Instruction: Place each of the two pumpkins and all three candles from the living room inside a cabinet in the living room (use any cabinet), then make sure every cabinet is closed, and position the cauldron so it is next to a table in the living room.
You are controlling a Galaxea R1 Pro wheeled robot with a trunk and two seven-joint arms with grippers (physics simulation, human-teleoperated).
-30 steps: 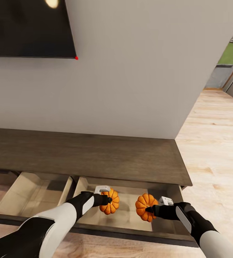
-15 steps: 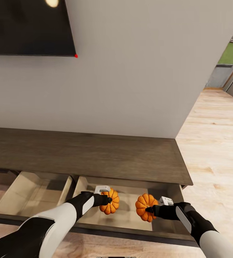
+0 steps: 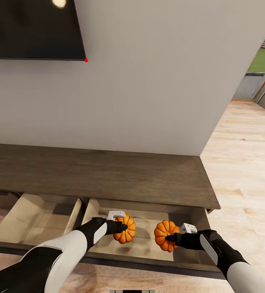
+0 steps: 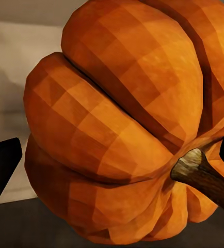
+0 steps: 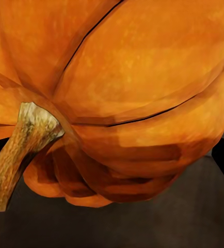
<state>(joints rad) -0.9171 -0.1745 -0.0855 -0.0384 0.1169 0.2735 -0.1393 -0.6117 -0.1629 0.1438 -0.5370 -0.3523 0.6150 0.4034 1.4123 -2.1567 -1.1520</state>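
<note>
The left pincer [image 3: 124, 226] pinches one pumpkin [image 3: 126, 228] and the right pincer [image 3: 169, 238] pinches the other pumpkin [image 3: 163, 235]. Both hang over the right-hand open drawer [image 3: 145, 244] of the dark brown cabinet [image 3: 108, 179] (a second drawer [image 3: 34, 221] stands open beside it), below the wall TV [image 3: 30, 28].

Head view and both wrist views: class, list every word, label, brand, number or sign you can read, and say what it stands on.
None: no readable text stands on anything here.
TV: dark screen, no logo legible, only a red dot at its lower corner.
Cabinet: plain wood, no label.
Left pumpkin and right pumpkin: bare orange skin, no marks.
</note>
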